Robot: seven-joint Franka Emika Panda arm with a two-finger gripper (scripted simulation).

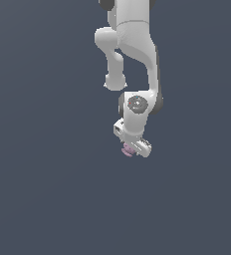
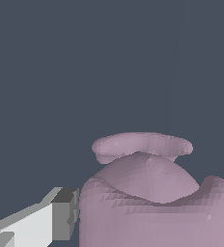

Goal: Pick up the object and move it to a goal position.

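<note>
Wrist view: object (image 2: 147, 198) mauve, lumpy, faceted, flat rim on top; tool (image 1: 132, 148) clamped on it.

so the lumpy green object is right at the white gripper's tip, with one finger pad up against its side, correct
Not quite: the object is pinkish-purple, not green. The wrist view shows its mauve, lumpy surface filling the lower right of the frame, with one finger pad up against its side. The exterior view agrees, with the same mauve lump at the tip of the white gripper. The rest of your statement holds.
</note>
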